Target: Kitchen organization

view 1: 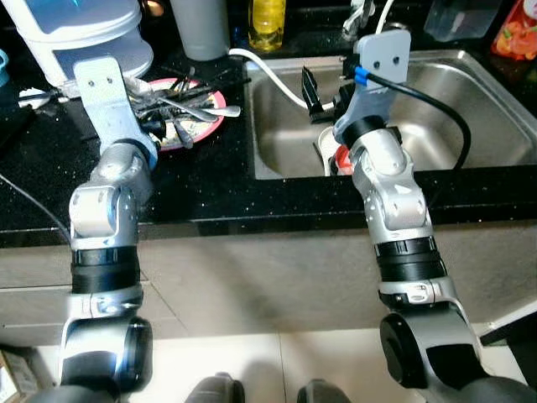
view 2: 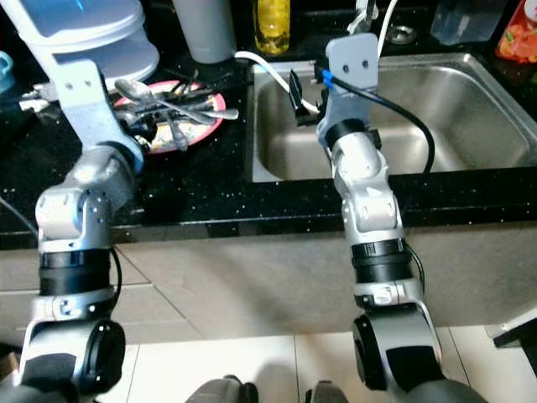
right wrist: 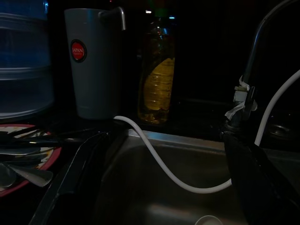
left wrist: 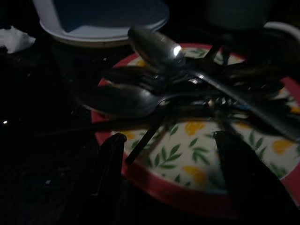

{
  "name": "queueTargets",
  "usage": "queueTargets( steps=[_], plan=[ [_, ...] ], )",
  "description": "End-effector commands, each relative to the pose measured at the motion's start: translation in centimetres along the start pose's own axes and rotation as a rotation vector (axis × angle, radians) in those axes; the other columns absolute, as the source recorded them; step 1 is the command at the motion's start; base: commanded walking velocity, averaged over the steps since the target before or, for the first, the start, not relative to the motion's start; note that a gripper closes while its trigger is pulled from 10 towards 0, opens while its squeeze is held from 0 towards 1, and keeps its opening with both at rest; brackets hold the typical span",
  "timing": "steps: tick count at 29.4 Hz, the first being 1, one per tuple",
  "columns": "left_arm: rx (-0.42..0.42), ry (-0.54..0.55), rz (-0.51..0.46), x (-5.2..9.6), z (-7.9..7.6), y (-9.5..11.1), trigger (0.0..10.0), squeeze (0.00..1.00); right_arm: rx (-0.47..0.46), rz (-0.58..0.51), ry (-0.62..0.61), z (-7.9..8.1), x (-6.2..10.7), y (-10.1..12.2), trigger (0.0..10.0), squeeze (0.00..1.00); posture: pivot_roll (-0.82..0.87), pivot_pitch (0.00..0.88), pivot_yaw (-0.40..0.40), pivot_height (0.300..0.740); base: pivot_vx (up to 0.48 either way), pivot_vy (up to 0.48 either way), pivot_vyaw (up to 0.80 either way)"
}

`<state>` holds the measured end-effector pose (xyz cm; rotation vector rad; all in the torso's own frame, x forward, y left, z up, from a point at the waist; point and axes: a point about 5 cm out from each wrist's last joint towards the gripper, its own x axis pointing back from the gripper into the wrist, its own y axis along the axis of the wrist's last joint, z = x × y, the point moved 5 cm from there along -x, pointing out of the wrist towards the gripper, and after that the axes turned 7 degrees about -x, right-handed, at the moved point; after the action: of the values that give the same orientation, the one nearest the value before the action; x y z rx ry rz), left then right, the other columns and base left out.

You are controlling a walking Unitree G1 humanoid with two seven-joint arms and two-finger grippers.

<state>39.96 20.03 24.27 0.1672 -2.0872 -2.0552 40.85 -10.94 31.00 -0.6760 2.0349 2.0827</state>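
Note:
A red-rimmed plate (view 1: 210,117) with a leaf and lemon pattern lies on the black counter left of the sink. Several spoons (left wrist: 154,47) and forks are piled on it. My left gripper (left wrist: 173,173) hovers open at the plate's near edge, the rim lying between its two fingers (left wrist: 110,164); from the head it shows at the plate's left side (view 1: 164,124). My right gripper (view 1: 327,96) hangs open over the left part of the steel sink (view 1: 470,109), with nothing between its fingers (right wrist: 79,173). A small red and white object (view 1: 337,159) lies in the sink under that arm.
A white hose (view 1: 268,71) runs from the counter into the sink. A grey tumbler (right wrist: 91,65), a yellow bottle (right wrist: 157,70) and the faucet (right wrist: 262,47) stand behind. A large white container (view 1: 84,34) sits back left, a clear tub (view 1: 461,17) back right.

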Motion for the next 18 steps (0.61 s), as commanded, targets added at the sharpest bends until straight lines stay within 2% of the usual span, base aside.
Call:
queueTargets(
  steps=[1,5,6,8,9,11,12,13,15,16,18],
  plan=[
    [-0.034,0.043,0.045,-0.3,2.0,-1.3,8.9,0.00,-0.012,0.005,0.018,0.5,-0.1,0.0,10.0,0.00,0.09,0.096,0.069,0.740,0.000,0.000,0.00],
    [-0.036,0.047,0.059,-0.4,2.5,-1.7,9.4,0.00,-0.011,0.007,0.018,0.5,-0.1,-0.1,10.0,0.00,0.09,0.094,0.070,0.740,0.000,0.000,0.00],
    [-0.043,0.038,0.064,-0.5,2.7,-1.8,9.8,0.00,-0.011,0.006,0.018,0.5,0.0,-0.1,10.0,0.00,0.08,0.090,0.071,0.740,0.000,0.000,0.00],
    [-0.050,0.027,0.068,-0.5,2.7,-1.9,9.9,0.00,-0.011,0.006,0.019,0.5,0.0,0.0,10.0,0.00,0.08,0.089,0.071,0.740,0.000,0.000,0.00],
    [-0.058,0.008,0.074,-0.6,2.7,-2.0,8.6,0.00,-0.011,0.006,0.018,0.5,0.0,0.0,10.0,0.00,0.08,0.089,0.071,0.740,0.000,0.000,0.00],
    [-0.063,-0.005,0.078,-0.7,2.6,-2.0,8.6,0.00,-0.011,0.005,0.018,0.5,0.0,0.0,10.0,0.00,0.08,0.089,0.070,0.740,0.000,0.000,0.00],
    [-0.070,-0.021,0.081,-0.9,2.5,-2.1,6.4,0.00,-0.010,0.005,0.017,0.4,0.0,0.0,10.0,0.00,0.08,0.092,0.069,0.740,0.000,0.000,0.00],
    [-0.075,-0.031,0.083,-1.0,2.4,-2.2,2.8,0.00,-0.010,0.005,0.016,0.4,0.0,0.0,10.0,0.00,0.08,0.092,0.069,0.740,0.000,0.000,0.00],
    [-0.083,-0.035,0.084,-1.1,2.4,-2.3,2.8,0.00,-0.010,0.005,0.015,0.4,0.0,0.1,10.0,0.00,0.08,0.093,0.070,0.740,0.000,0.000,0.00],
    [-0.094,-0.051,0.085,-1.3,2.3,-2.4,0.0,0.00,-0.010,0.004,0.015,0.4,0.0,0.1,10.0,0.00,0.08,0.097,0.070,0.740,0.000,0.000,0.00],
    [-0.108,-0.064,0.086,-1.5,2.2,-2.5,0.0,0.00,-0.010,0.004,0.015,0.4,0.0,0.1,10.0,0.00,0.08,0.098,0.070,0.740,0.000,0.000,0.00]
  ],
)
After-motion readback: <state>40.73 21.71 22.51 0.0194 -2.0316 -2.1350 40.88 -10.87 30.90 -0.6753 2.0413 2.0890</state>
